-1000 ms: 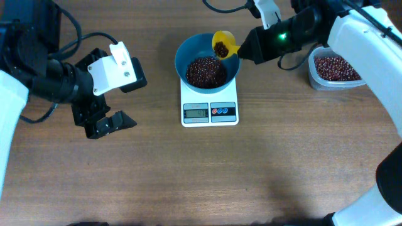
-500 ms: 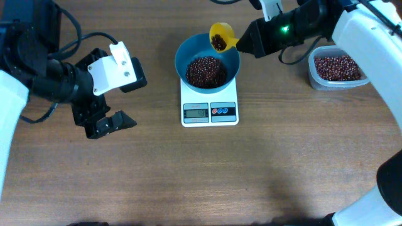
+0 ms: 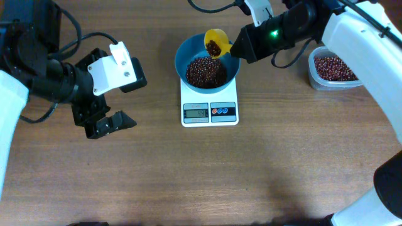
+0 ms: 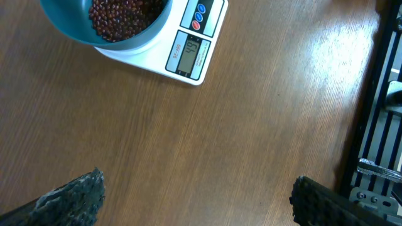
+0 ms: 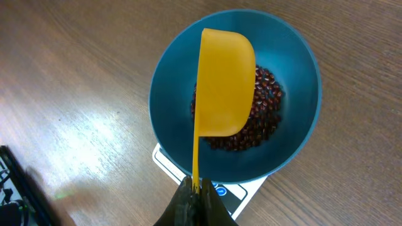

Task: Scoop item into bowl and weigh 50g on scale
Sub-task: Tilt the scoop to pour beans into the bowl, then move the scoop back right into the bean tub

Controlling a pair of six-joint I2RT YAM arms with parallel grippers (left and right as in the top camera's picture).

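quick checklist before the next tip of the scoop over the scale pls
1. Right gripper has the scoop: ok, shut on the thin handle.
2. Scoop over the bowl: ok, it hangs above the far side of the bowl, with beans already piled inside.
3. Scoop loaded: ok, the overhead view shows some beans in it.
4. Bowl seated on the scale: ok, roughly centred and not covering the display.
5. Reading near target: cannot tell, the digits are too blurred.
6. Left gripper clear: ok, open and empty, well away from the scale.
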